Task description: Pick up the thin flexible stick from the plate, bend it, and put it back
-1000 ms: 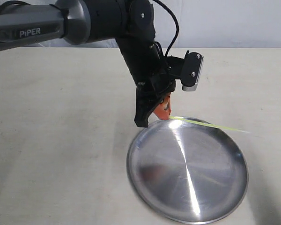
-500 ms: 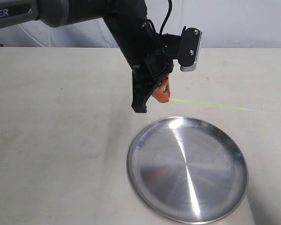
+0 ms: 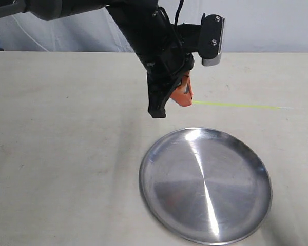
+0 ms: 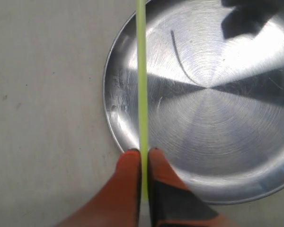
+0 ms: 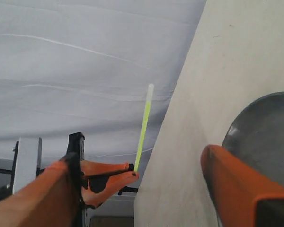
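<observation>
Left wrist view puts the grip up close: the left gripper (image 4: 143,152) has its orange fingers pinched almost together on one end of the thin flexible stick (image 4: 141,71), with only the rod's own thickness between them. From there the yellow-green stick runs dead straight away from the fingertips, with no bend in it.

Seen from the exterior view, the left gripper (image 3: 189,101) hangs above the table (image 3: 66,154), just past the rim of the plate (image 3: 141,177). The stick (image 3: 241,105) juts out level from it toward the right arm's side, its pale free end unsupported. It is off the plate and touches nothing but the fingers.

The right gripper (image 5: 138,158) is spread wide and holds nothing. In its own camera the stick (image 5: 143,127) shows between the two spread fingers, farther off, with the pale tip the end turned away from the left fingers. (The exterior view catches only a dark sliver at its right edge, which is probably this gripper, well apart from the rod.)

So the long axis points from the left hand toward the right one, and the free end is the right gripper's to take. My judgement is that bending needs that second hold near the pale tip first.
</observation>
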Motion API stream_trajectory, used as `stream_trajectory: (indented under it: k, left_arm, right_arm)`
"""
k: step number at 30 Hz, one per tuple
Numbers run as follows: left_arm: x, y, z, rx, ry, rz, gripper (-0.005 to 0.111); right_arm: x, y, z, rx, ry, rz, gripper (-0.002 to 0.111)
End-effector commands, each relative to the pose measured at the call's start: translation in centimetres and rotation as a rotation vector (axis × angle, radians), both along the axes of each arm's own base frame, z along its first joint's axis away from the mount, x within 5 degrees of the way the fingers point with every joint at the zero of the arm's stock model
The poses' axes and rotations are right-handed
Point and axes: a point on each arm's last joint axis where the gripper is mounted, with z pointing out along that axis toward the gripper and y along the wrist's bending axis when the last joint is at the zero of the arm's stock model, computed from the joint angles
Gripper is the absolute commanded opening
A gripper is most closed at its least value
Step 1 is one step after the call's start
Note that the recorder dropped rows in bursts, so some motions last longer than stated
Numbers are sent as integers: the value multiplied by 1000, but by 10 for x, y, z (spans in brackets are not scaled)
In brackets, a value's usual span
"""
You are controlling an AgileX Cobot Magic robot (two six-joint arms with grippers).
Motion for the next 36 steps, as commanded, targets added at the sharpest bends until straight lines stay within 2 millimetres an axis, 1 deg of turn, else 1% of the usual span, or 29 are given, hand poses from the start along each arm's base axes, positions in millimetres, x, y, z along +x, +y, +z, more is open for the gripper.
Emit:
stream_trajectory:
  k: [1, 3, 5, 7, 8, 9, 10, 11, 12, 15, 18, 20, 23, 25, 28, 32, 34, 36]
  left_arm:
    - [-3, 0, 5, -24, 11, 15, 0]
    - [-3, -1, 5, -31, 14, 17, 0]
    - [-3, -1, 5, -31, 15, 19, 0]
    - [-3, -1, 5, -31, 18, 20, 0]
    - [-3, -1, 5, -31, 18, 20, 0]
    - [-3, -1, 5, -31, 18, 20, 0]
    - [-3, -1, 5, -31, 18, 20, 0]
    - [-3, -1, 5, -31, 18, 20, 0]
    - [-3, -1, 5, -31, 18, 20, 0]
    - [-3, 0, 5, -29, 11, 21, 0]
    - [-1, -1, 7, -42, -1, 44, 0]
    - [1, -1, 9, -51, -20, 65, 0]
    - [1, -1, 12, -62, -36, 70, 0]
    - [1, 0, 13, -66, -41, 71, 0]
    - [1, 0, 13, -60, -46, 70, 0]
    - [2, 0, 14, -65, -52, 73, 0]
    - [2, -1, 14, -72, -55, 78, 0]
    - [2, -1, 14, -75, -56, 83, 0]
  right_arm:
    - [2, -3, 1, -23, -24, -37, 69]
    - [3, -5, 2, -21, -29, -56, 69]
    - [6, -10, 5, -10, -39, -113, 69]
    - [7, -18, 30, -143, -144, -189, 69]
    - [9, -20, 51, -247, -200, -217, 69]
    - [12, -21, 65, -300, -214, -220, 69]
    - [20, -20, 81, -400, -204, -192, 69]
    - [29, -18, 92, -454, -180, -165, 69]
    - [45, -16, 106, -505, -125, -107, 69]
    - [69, -10, 118, -519, -30, -10, 69]
    - [79, -6, 117, -441, 25, 32, 69]
    - [80, -9, 115, -430, 20, 3, 69]
    - [75, -12, 111, -399, -5, -50, 69]
    - [72, -11, 102, -367, 16, -45, 69]
    - [68, -9, 74, -308, 108, -15, 69]
    - [63, -11, 39, -205, 203, -59, 69]
    - [62, -10, 33, -185, 210, -59, 69]
    - [63, -9, 35, -173, 191, -49, 69]
